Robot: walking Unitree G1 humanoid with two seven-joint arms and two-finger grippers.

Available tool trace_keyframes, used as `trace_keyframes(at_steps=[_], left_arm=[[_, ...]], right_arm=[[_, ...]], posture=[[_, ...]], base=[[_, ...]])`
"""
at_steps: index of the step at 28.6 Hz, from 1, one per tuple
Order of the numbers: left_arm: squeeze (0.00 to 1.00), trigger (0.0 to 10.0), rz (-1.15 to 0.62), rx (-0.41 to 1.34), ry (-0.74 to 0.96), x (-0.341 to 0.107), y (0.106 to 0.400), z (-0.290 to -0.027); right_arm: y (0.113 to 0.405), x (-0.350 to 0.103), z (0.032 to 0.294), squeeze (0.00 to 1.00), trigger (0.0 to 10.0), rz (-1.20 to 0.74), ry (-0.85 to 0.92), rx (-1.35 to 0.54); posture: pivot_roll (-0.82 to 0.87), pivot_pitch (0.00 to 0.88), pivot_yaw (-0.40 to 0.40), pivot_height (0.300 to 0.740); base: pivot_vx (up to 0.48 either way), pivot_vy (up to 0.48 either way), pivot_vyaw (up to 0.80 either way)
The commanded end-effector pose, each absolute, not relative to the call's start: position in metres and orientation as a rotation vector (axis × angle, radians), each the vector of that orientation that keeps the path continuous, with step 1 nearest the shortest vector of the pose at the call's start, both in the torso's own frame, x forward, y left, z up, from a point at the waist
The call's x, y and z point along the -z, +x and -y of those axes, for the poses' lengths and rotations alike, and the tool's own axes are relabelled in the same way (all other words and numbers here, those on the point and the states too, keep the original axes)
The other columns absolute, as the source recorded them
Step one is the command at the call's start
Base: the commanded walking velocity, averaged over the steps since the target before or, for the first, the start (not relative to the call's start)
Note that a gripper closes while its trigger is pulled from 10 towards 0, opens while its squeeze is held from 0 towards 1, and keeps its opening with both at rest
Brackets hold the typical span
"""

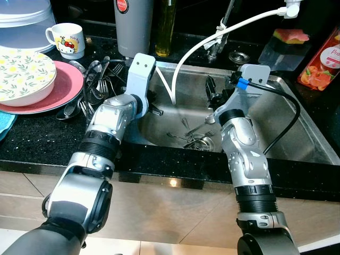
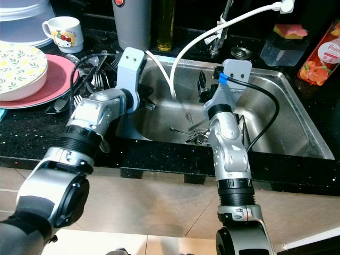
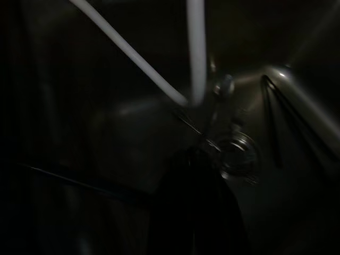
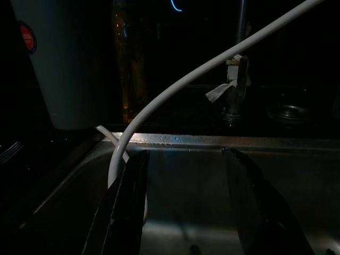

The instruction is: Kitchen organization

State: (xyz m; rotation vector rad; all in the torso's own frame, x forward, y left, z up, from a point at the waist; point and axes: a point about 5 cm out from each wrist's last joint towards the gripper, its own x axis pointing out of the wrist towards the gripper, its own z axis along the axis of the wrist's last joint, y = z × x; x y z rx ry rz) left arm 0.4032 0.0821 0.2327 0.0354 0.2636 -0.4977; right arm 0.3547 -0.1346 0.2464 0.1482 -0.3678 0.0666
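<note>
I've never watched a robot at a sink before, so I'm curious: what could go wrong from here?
The white hose hangs into the sink between both arms, right by the open right tool; it could snag. The cutlery in the sink is tangled, so lifting one piece may drag others. The left arm sits beside the cutlery pile on the counter and stacked plates; a swing could knock them.

Behind the sink's back rim [image 1: 196, 66] stand a grey canister [image 1: 134, 26] and an oil bottle [image 1: 166, 29], with a white hose [image 1: 212, 37] arching over it.
</note>
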Motion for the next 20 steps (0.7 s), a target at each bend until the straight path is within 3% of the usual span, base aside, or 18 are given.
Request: trace_keyframes(at_steps=[1, 6, 20], left_arm=[[0.00, 10.0, -0.291, 0.522, 0.016, -0.231, 0.403, -0.076], [0.00, 10.0, -0.301, 0.534, -0.022, -0.230, 0.403, -0.074], [0.00, 10.0, 0.000, 0.647, -0.092, -0.287, 0.395, -0.066]], right_arm=[[0.355, -0.248, 0.135, 0.00, 10.0, 0.375, 0.155, -0.065], [0.355, -0.248, 0.136, 0.00, 10.0, 0.373, 0.153, -0.062], [0.355, -0.247, 0.137, 0.00, 10.0, 0.368, 0.152, -0.060]], posture=[[0.24, 0.050, -0.082, 0.740], [0.24, 0.054, -0.081, 0.740], [0.24, 0.069, -0.084, 0.740]], base=[[0.000, 0.000, 0.00], [0.000, 0.000, 0.00], [0.000, 0.000, 0.00]])
